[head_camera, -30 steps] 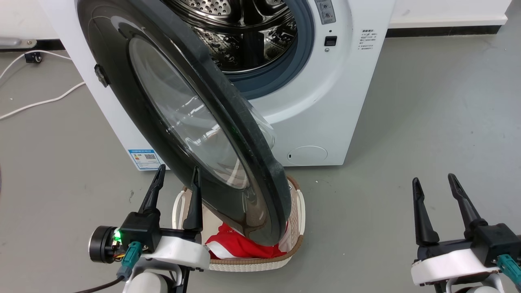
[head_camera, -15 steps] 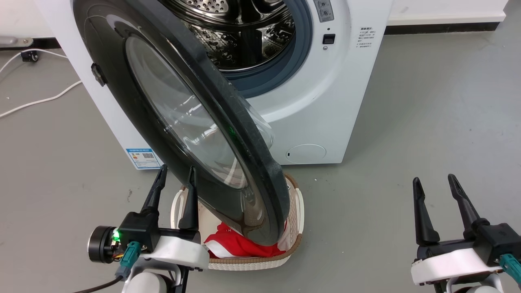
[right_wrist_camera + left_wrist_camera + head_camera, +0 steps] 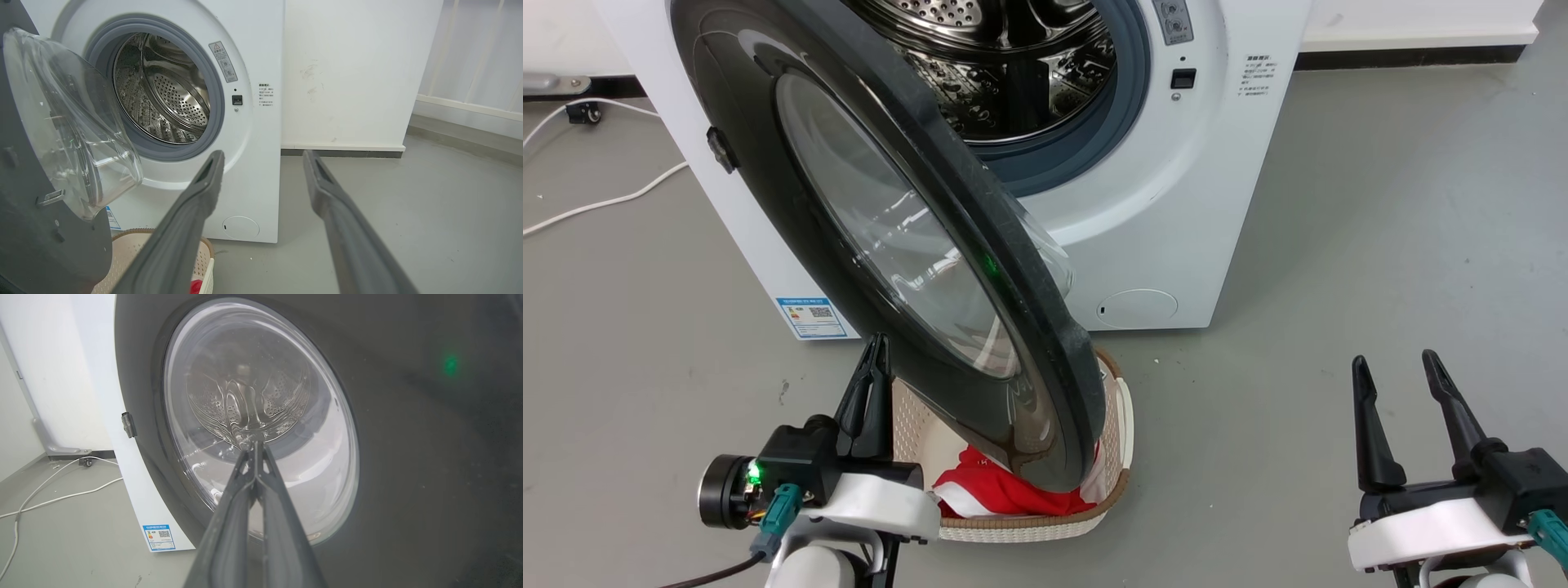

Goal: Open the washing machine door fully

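The washing machine door, a glossy black disc with a clear glass bowl, stands partly open, swung out to the left of the steel drum and over a basket. My left gripper is shut with nothing between its fingers, its tips at the door's lower left outer rim; whether they touch is unclear. In the left wrist view the shut left gripper points at the door's glass. My right gripper stands open at the lower right, far from the door. The right wrist view shows the open right gripper and the door's inner bowl.
A woven laundry basket with red cloth sits on the floor under the door's lower edge. White cables lie on the grey floor at the left. A small round service flap is low on the machine. A white wall stands behind.
My left gripper's fingers have closed together at the door's lower left edge. The door and my right gripper have stayed put; the camera shifted slightly early on.
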Robot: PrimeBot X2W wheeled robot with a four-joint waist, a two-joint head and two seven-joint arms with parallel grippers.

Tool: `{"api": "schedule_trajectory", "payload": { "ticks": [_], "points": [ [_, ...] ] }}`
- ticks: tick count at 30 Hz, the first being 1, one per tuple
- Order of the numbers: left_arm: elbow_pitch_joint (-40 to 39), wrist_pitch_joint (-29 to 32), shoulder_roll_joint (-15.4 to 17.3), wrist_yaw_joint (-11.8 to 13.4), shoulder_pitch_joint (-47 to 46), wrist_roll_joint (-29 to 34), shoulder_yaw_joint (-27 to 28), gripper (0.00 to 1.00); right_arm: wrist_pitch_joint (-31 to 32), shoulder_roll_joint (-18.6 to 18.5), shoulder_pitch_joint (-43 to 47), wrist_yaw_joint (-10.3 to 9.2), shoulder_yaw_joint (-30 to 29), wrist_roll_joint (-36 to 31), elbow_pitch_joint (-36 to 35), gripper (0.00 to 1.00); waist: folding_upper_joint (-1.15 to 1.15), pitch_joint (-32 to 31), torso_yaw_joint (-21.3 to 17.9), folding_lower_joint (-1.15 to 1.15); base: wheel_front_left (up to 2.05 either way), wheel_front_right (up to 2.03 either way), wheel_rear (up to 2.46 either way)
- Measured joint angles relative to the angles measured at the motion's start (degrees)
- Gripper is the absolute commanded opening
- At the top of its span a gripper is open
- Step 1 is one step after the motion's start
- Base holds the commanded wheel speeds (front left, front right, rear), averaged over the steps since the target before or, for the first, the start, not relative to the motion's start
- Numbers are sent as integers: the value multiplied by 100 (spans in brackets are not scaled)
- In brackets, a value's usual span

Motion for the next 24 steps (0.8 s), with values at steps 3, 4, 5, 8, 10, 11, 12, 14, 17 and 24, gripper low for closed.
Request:
{"api": "schedule_trajectory", "payload": {
  "ticks": [3,4,5,8,10,11,12,14,17,24],
  "points": [
    [-109,0,0,25,-33,-3,41,0,0,0,-1,0,-4,11,0,100,0,12,7,0,0,0,0],
    [-159,1,0,35,-59,-3,60,0,0,0,-1,0,-8,22,0,100,0,13,10,0,0,0,0],
    [-224,0,0,59,-91,-4,83,0,0,0,-1,0,-9,25,1,100,0,12,12,0,0,0,0],
    [-471,0,0,78,-168,-41,141,0,0,0,-2,0,-15,26,7,100,0,7,20,0,0,0,0],
    [-643,0,0,94,-237,-114,176,0,0,0,-3,0,-19,26,15,100,0,0,25,0,0,0,0],
    [-738,0,-1,102,-269,-126,194,0,0,0,-4,0,-22,26,19,100,0,-3,28,0,0,0,0],
    [-847,1,-1,119,-307,-140,225,0,0,0,-5,0,-23,26,23,100,0,-6,30,0,0,0,0],
    [-1146,0,2,125,-433,-137,272,0,0,0,-5,0,-35,26,29,100,0,-10,37,0,0,0,0],
    [-1603,0,-1,126,-598,-123,271,0,0,0,-3,0,-56,26,33,100,0,-27,57,0,0,0,0],
    [-2740,0,-1,181,-972,26,176,0,0,1,5,0,-66,35,48,100,0,-42,41,0,0,0,0]
  ]
}}
